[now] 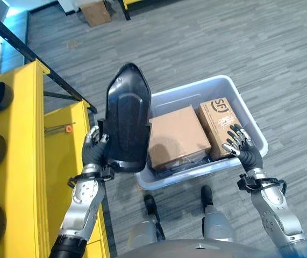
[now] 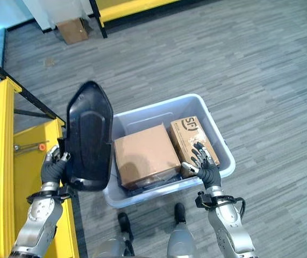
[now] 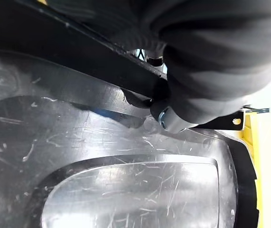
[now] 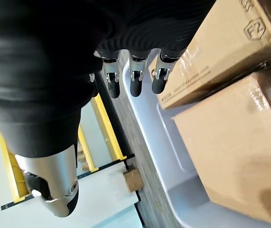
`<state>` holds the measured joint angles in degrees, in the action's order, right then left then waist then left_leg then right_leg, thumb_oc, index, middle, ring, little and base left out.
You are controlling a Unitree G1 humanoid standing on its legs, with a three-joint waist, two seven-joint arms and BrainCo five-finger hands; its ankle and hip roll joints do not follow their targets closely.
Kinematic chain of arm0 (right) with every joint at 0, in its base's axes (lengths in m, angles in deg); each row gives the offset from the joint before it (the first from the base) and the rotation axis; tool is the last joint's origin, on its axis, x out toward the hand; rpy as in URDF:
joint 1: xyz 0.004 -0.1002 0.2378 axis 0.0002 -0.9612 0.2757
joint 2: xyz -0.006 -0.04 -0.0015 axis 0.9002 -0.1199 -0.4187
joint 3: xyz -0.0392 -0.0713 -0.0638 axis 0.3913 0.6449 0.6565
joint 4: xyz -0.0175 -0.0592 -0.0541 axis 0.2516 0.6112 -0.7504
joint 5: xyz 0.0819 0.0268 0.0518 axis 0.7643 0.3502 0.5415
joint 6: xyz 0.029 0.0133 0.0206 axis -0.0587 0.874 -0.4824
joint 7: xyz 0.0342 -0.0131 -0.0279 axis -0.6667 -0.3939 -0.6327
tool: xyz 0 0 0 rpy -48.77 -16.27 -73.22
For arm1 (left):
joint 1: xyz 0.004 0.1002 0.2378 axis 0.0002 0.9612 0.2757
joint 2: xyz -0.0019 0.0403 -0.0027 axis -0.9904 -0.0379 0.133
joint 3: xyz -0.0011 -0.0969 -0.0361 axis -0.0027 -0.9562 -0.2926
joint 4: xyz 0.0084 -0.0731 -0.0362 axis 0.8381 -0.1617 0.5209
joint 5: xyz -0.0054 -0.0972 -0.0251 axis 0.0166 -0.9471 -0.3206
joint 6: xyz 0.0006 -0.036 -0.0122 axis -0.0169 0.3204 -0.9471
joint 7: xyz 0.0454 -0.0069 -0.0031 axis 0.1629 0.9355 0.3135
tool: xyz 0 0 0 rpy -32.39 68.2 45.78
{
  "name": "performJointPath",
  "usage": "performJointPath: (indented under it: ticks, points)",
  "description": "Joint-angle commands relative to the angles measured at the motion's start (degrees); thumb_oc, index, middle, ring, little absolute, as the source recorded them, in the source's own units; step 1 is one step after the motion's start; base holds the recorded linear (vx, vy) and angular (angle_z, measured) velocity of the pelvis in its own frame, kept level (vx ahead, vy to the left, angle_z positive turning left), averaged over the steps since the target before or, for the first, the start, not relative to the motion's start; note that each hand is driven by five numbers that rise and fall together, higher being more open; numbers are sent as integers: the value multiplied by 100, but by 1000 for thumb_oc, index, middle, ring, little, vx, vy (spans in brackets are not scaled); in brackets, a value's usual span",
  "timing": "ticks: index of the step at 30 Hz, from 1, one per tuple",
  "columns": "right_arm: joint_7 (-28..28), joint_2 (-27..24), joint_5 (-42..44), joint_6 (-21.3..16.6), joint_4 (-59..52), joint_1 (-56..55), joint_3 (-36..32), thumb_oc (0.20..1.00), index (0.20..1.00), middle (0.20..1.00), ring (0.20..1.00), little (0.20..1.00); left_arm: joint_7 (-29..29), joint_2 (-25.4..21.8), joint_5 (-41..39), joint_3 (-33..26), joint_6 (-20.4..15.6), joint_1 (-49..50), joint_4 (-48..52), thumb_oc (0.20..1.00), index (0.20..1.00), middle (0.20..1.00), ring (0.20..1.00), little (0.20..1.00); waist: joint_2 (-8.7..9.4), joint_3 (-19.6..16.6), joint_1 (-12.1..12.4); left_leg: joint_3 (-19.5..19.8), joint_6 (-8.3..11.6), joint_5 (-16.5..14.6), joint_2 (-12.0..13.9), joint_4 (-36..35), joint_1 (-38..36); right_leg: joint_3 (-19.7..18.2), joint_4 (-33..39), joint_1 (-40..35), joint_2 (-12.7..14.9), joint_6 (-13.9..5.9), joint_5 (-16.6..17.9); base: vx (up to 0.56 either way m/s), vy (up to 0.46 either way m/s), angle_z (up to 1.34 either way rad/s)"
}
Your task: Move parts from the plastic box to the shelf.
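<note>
Left eye view, L robot hand (image 1: 94, 152): clamped on black part (image 1: 127, 119), beside yellow shelf (image 1: 19, 161).
R robot hand (image 1: 243, 146): fingers apart, over plastic box (image 1: 247, 121) near-right corner, above small carton (image 1: 222, 122).

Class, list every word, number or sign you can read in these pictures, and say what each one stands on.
Narrow cardboard box, top: a round dark brand logo, not quoted here.
Its side, right wrist view: small lines of print, too blurred to read surely.
Wide cardboard box, black part, plastic box, yellow shelf: no print seen.
</note>
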<state>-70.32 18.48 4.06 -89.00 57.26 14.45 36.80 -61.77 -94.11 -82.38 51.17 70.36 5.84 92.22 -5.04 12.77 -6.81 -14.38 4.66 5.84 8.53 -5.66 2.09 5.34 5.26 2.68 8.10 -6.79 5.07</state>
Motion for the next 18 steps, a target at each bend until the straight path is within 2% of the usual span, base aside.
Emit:
performJointPath:
  ticks: [1, 3, 4, 5, 8, 10, 11, 12, 13, 14, 15, 16, 17, 18]
  points:
    - [-244, 30, -224, -82, -238, -9, -221, 1000, 1000, 1000, 1000, 1000, -420, -158, -340, -342, -294, -229, 414, 200, 200, 200, 200, 200, 139, -152, 92, 190, 260, -56, 558, 82, -663, 130, -1084, 280, 139, -169, -690, -36, -127, 23]
    - [-204, 42, -255, -48, -190, 25, -194, 1000, 1000, 1000, 1000, 1000, -478, 41, -599, -259, -191, -54, 453, 200, 200, 200, 200, 200, 46, -203, 161, 338, 221, 11, 654, 146, -726, 174, -1581, 323, 65, -92, -981, -33, -111, 20]
    - [-203, 40, -255, -49, -188, 25, -193, 1000, 1000, 1000, 1000, 1000, -478, 43, -599, -260, -188, -51, 457, 200, 200, 200, 200, 200, 46, -202, 157, 342, 223, 12, 654, 146, -726, 175, -1609, 334, 67, -90, -998, -42, -131, 21]
    - [-205, 43, -270, -25, -170, 70, -153, 1000, 1000, 1000, 1000, 1000, -498, 146, -740, -196, -134, 25, 438, 200, 200, 200, 200, 200, 17, -197, 183, 437, 193, 66, 739, 218, -753, 165, -1986, 393, -12, -13, -1193, -57, -134, 27]
    - [-250, 9, -238, -36, -174, 198, -29, 1000, 1000, 1000, 1000, 1000, -482, 215, -833, -209, -90, 87, 449, 200, 200, 200, 200, 200, -18, -135, 268, 579, 204, 279, 890, 341, -701, 232, -2511, 597, -141, 143, -1475, -113, -194, 19]
    - [-306, -88, -213, -38, -188, 314, 87, 1000, 1000, 1000, 1000, 1000, -475, 219, -850, -237, -88, 125, 507, 200, 200, 200, 200, 200, -32, -45, 352, 750, 262, 651, 1007, 319, -579, 345, -2773, 757, -221, 257, -1657, -190, -266, 25]
    - [-391, -180, -241, -48, -198, 396, 173, 1000, 1000, 1000, 1000, 1000, -508, 230, -858, -272, -83, 157, 502, 200, 200, 200, 200, 200, -63, -2, 475, 959, 371, 1166, 1075, 179, -311, 526, -2708, 876, -282, 334, -1657, -185, -220, 34]
    - [-391, -180, -241, -48, -197, 396, 173, 1000, 1000, 1000, 1000, 1000, -508, 230, -858, -271, -83, 157, 502, 200, 200, 200, 200, 200, -66, -8, 475, 961, 372, 1166, 1078, 180, -305, 528, -2703, 879, -285, 335, -1653, -258, -286, 47]
    - [-368, -255, -291, -78, -173, 425, 128, 1000, 1000, 1000, 1000, 1000, -563, 195, -884, -204, -61, 102, 461, 200, 200, 200, 200, 200, -73, 34, 566, 977, 504, 1629, 1045, 66, 72, 835, -2502, 819, -212, 383, -1646, -175, -200, 47]
    - [-347, -288, -378, -99, -180, 383, 54, 1000, 1000, 1000, 1000, 1000, -612, 185, -877, -158, -53, 52, 389, 200, 200, 200, 200, 200, -56, 48, 569, 872, 521, 1678, 966, 66, 229, 1019, -2316, 736, -144, 394, -1609, -175, -200, 102]
    - [-347, -288, -379, -100, -181, 383, 54, 1000, 1000, 1000, 1000, 1000, -612, 185, -877, -157, -54, 52, 388, 200, 200, 200, 200, 200, -59, 51, 558, 884, 521, 1679, 966, 66, 231, 1031, -2306, 724, -145, 393, -1606, -85, -203, 153]
    - [-307, -320, -565, -113, -97, 304, -67, 1000, 1000, 1000, 1000, 1000, -741, 157, -875, -26, -33, -72, 199, 200, 200, 200, 200, 200, 63, 27, 571, 769, 555, 1500, 857, 66, 272, 1283, -1812, 450, -45, 398, -1446, -43, -148, 182]
    - [-308, -319, -565, -113, -96, 304, -68, 1000, 1000, 1000, 1000, 1000, -741, 156, -875, -25, -34, -74, 196, 200, 200, 200, 200, 200, 61, 36, 564, 777, 554, 1500, 857, 66, 266, 1292, -1797, 432, -47, 397, -1441, -84, -210, 147]
    - [-300, -342, -554, -106, -80, 281, -102, 1000, 1000, 1000, 1000, 1000, -818, 130, -911, 12, -40, -95, 186, 200, 200, 200, 200, 200, 86, 3, 587, 940, 516, 1360, 718, 85, 195, 1322, -1546, 334, -88, 368, -1302, -139, -148, 135]
